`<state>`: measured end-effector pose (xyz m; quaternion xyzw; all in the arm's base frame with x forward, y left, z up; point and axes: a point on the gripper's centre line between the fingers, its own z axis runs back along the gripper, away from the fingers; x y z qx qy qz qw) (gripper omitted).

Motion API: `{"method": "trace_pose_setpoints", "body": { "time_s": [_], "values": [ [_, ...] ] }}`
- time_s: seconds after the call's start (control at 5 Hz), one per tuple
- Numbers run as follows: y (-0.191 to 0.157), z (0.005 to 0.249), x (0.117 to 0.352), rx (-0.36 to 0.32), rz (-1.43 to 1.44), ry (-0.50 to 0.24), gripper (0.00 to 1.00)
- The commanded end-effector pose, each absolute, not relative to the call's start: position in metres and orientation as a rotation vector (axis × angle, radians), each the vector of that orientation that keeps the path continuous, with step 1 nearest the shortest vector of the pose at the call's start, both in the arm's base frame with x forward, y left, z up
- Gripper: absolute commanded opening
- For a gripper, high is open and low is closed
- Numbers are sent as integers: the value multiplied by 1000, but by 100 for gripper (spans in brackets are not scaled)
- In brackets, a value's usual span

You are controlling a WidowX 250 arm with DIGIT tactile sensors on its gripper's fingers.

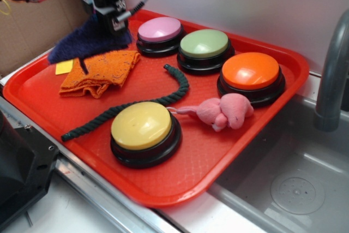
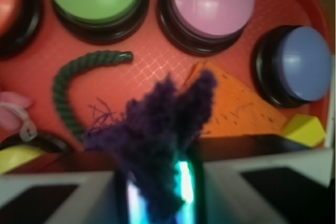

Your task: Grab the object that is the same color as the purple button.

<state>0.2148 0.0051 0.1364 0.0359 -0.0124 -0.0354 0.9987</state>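
The object, a dark purple knitted cloth (image 1: 82, 42) (image 2: 157, 124), is bunched between the fingers of my gripper (image 1: 112, 20) (image 2: 157, 182), which is shut on it at the tray's far left corner. The cloth hangs down and left from the jaws, above the orange knitted cloth (image 1: 101, 72) (image 2: 236, 108). I cannot tell if its lower edge touches the tray. The purple button (image 2: 302, 66), a bluish-lavender dome on a black base, shows only in the wrist view, at the right. In the exterior view it is hidden behind the gripper and the cloth.
On the red tray (image 1: 218, 162) stand a pink button (image 1: 159, 30), green button (image 1: 204, 45), orange button (image 1: 251, 72) and yellow button (image 1: 142, 126). A dark green rope (image 1: 136, 105), pink soft toy (image 1: 223, 112) and yellow block (image 1: 64, 67) lie there. A sink (image 1: 294, 189) is at right.
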Motion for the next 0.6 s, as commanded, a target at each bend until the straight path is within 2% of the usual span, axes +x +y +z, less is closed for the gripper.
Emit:
{"method": "trace_pose_setpoints", "body": {
  "time_s": [0.0,0.2,0.4],
  "values": [
    [17,198,185,58,45,-85,0],
    [17,190,180,38,123,-120,0],
    [21,188,180,49,130,-83,0]
  ]
}}
